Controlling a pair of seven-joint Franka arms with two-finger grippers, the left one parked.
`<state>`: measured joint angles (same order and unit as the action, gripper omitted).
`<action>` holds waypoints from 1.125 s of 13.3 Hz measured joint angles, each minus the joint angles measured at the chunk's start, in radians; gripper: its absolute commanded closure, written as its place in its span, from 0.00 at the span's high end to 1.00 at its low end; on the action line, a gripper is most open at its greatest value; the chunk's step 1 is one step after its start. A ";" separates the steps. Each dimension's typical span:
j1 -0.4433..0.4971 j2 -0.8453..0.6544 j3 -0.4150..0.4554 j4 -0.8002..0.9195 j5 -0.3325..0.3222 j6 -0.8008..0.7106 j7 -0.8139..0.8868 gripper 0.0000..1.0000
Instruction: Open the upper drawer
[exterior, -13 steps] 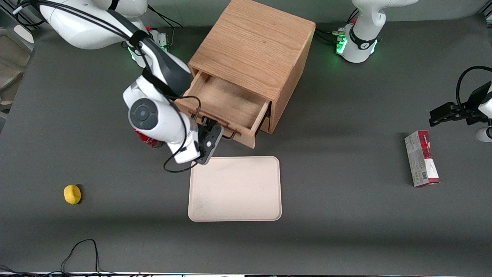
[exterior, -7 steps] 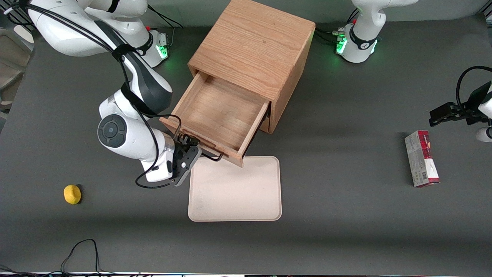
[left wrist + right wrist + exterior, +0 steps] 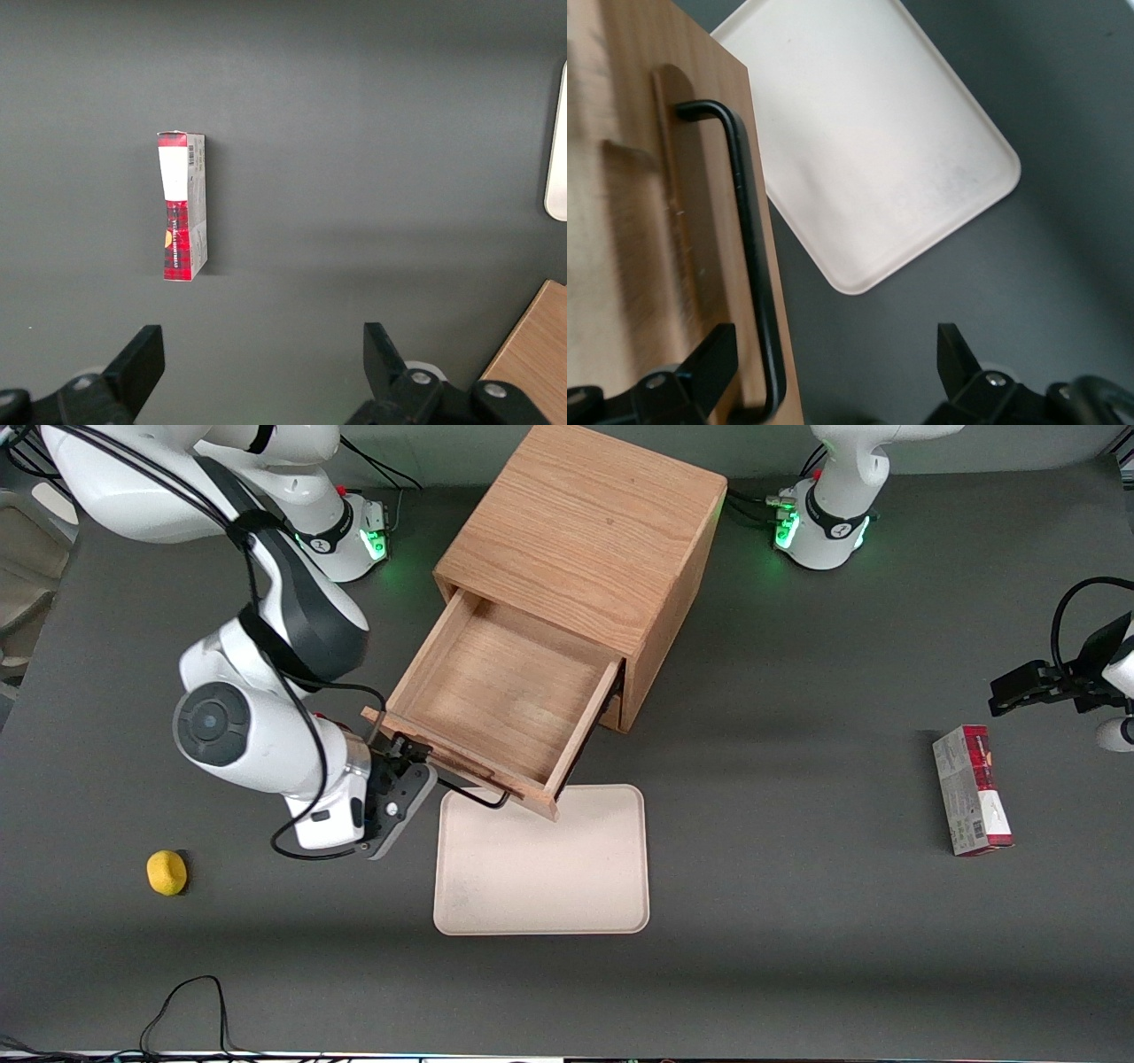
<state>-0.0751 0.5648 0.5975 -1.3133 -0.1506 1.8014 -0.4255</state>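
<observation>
Beside the beige rectangular tray [image 3: 541, 859], the light oak upper drawer [image 3: 496, 691] stands pulled well out, its front overhanging the tray's edge, with the right gripper [image 3: 833, 372] spread open, straddling the black wire handle [image 3: 749, 257], apparently releasing.

Even, soft overhead light (green base LEDs glow); wood grain blurs close-up.

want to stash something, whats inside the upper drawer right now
The upper drawer is pulled well out and its visible wooden floor is bare. The strip under the cabinet top is hidden. The pincer is open beside the black handle.
</observation>
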 measured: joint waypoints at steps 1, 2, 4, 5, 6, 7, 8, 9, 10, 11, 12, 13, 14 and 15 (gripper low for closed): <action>-0.002 -0.020 -0.014 0.021 0.013 -0.019 0.028 1.00; -0.003 -0.046 -0.044 0.032 0.051 -0.046 0.057 1.00; -0.004 -0.126 -0.160 0.040 0.165 -0.168 0.124 1.00; -0.007 -0.172 -0.222 0.033 0.200 -0.229 0.189 1.00; -0.012 -0.225 -0.269 0.008 0.215 -0.266 0.264 1.00; -0.013 -0.288 -0.306 -0.044 0.219 -0.276 0.343 1.00; -0.013 -0.362 -0.339 -0.126 0.220 -0.265 0.410 1.00; -0.011 -0.441 -0.371 -0.226 0.220 -0.229 0.446 1.00; -0.012 -0.524 -0.399 -0.336 0.220 -0.179 0.460 1.00; -0.012 -0.617 -0.420 -0.456 0.220 -0.125 0.463 1.00; -0.012 -0.707 -0.431 -0.566 0.219 -0.084 0.466 1.00; -0.012 -0.781 -0.435 -0.648 0.212 -0.061 0.471 1.00; -0.012 -0.830 -0.438 -0.697 0.198 -0.047 0.474 1.00; -0.012 -0.850 -0.442 -0.715 0.190 -0.035 0.474 1.00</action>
<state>-0.0868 -0.2857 0.1552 -2.0279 0.0398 1.7666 0.0486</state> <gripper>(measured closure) 0.000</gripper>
